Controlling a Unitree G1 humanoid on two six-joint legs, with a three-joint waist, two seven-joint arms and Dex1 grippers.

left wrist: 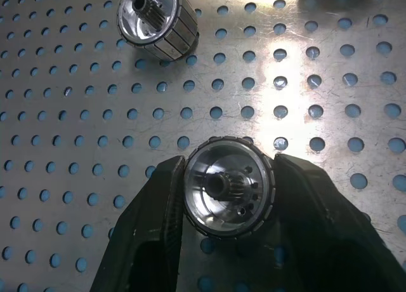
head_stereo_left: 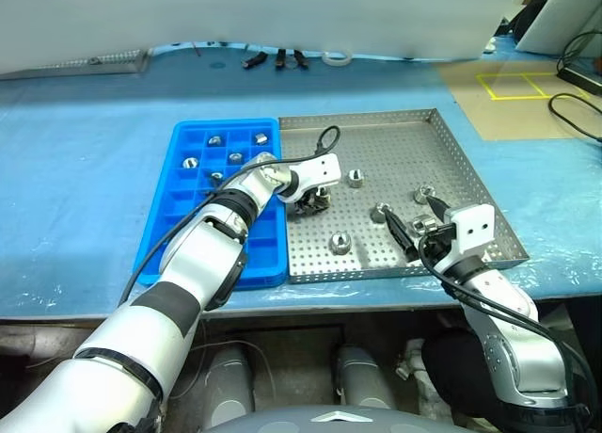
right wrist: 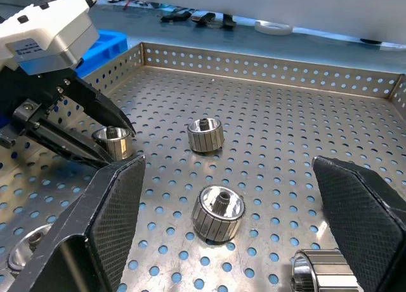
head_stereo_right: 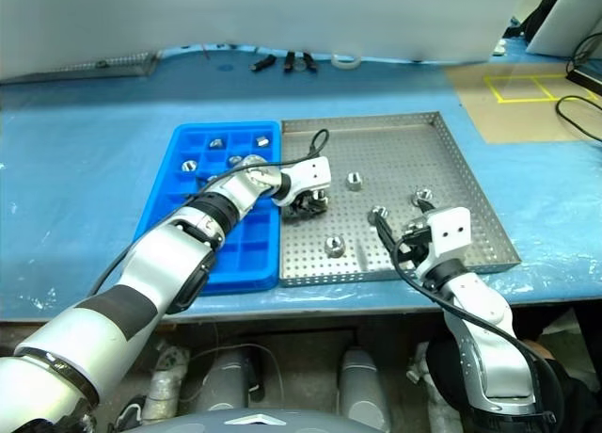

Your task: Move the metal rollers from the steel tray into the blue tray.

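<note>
The steel tray (head_stereo_left: 395, 151) lies on the blue table, with the blue tray (head_stereo_left: 268, 249) against its left side. Loose metal rollers (head_stereo_left: 355, 178) (head_stereo_left: 340, 243) (head_stereo_left: 423, 194) stand on the perforated floor. Several more rollers (head_stereo_left: 214, 141) sit in the blue tray's far compartments. My left gripper (head_stereo_left: 310, 202) is low over the steel tray's left part, shut on a roller (left wrist: 228, 193) that rests on the floor between its fingers (left wrist: 155, 216). My right gripper (head_stereo_left: 414, 218) hovers open at the tray's near right, with rollers (right wrist: 219, 212) (right wrist: 205, 134) ahead of it.
Small black tools (head_stereo_left: 277, 59) and a white tape ring (head_stereo_left: 337, 56) lie at the table's far edge. Yellow floor marking (head_stereo_left: 515, 85) and black cables (head_stereo_left: 574, 108) are at the far right. The table's front edge runs just below both trays.
</note>
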